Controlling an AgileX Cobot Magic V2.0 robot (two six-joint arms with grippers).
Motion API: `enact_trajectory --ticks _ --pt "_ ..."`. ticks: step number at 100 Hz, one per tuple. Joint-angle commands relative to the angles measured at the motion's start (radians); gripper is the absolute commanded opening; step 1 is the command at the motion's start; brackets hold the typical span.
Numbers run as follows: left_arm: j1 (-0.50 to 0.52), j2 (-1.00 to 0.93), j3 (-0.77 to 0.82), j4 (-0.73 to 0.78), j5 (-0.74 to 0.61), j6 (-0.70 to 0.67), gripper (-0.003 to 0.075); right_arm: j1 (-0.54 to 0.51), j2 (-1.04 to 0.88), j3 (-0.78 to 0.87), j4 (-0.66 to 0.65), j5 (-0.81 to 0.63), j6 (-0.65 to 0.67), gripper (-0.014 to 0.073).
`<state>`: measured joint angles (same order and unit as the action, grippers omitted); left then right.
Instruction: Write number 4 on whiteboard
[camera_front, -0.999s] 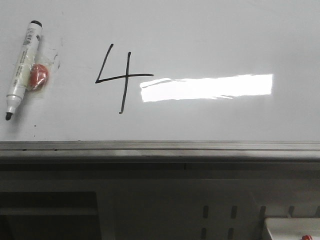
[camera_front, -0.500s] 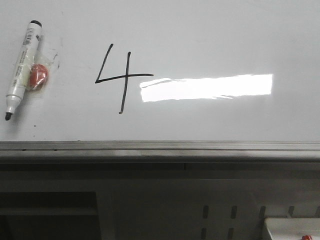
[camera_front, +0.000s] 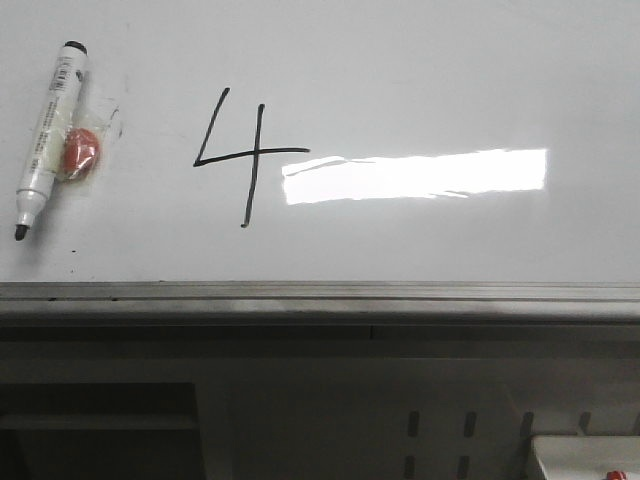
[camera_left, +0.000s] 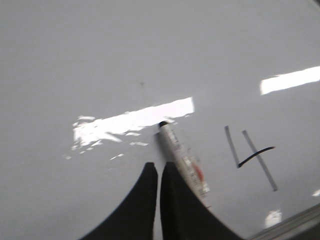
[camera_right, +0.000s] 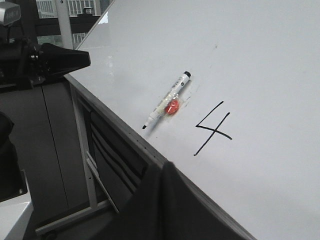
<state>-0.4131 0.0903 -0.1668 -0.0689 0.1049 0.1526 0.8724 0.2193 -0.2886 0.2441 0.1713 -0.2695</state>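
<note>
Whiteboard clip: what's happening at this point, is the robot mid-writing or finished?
It looks finished. A complete black number 4 is on the whiteboard. The marker pen lies uncapped on the board to its left, with a small red object beside it. Neither arm holds anything: the left gripper is slightly open and the right gripper shut, both empty, clear of the pen.

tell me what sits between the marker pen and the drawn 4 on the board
Only an orange-red blob taped against the marker pen; past it, bare whiteboard runs to the number 4. The front view shows it.
</note>
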Motion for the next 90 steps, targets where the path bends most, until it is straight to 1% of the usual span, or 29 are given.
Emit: enact_trajectory --ticks 1,19,26,31,38,41,49,54,67,90 --pt "0.096 0.005 0.005 0.053 -0.065 -0.017 -0.002 -0.003 0.009 -0.025 -0.009 -0.073 -0.005 -0.0064" --pt "0.289 -0.061 0.08 0.063 -0.059 -0.019 -0.002 -0.003 0.009 -0.025 -0.009 -0.073 -0.005 -0.0064" --pt "0.342 -0.095 0.109 0.062 -0.059 -0.021 -0.002 -0.003 0.009 -0.025 -0.009 -0.073 -0.005 -0.0064" --pt "0.381 -0.115 0.131 0.062 -0.059 -0.06 -0.002 -0.003 0.009 -0.025 -0.009 -0.073 -0.005 -0.0064" --pt "0.414 -0.122 0.163 0.063 -0.057 -0.153 -0.002 -0.003 0.009 -0.025 -0.009 -0.073 -0.005 -0.0064" --pt "0.421 -0.122 0.174 0.069 -0.054 -0.179 -0.002 -0.003 0.009 -0.025 -0.009 -0.073 -0.005 -0.0064" --pt "0.428 -0.122 0.206 0.069 -0.052 -0.182 -0.002 -0.003 0.009 -0.025 -0.009 -0.073 -0.005 -0.0064" --pt "0.428 -0.122 0.203 0.069 0.036 -0.182 -0.002 -0.003 0.009 -0.025 -0.009 -0.073 -0.005 -0.0064" --pt "0.428 -0.122 0.206 0.069 0.189 -0.182 -0.002 -0.003 0.009 -0.025 -0.009 -0.073 -0.005 -0.0064" --pt "0.428 -0.122 0.206 0.069 0.186 -0.182 -0.002 -0.003 0.009 -0.025 -0.009 -0.073 -0.005 -0.0064"
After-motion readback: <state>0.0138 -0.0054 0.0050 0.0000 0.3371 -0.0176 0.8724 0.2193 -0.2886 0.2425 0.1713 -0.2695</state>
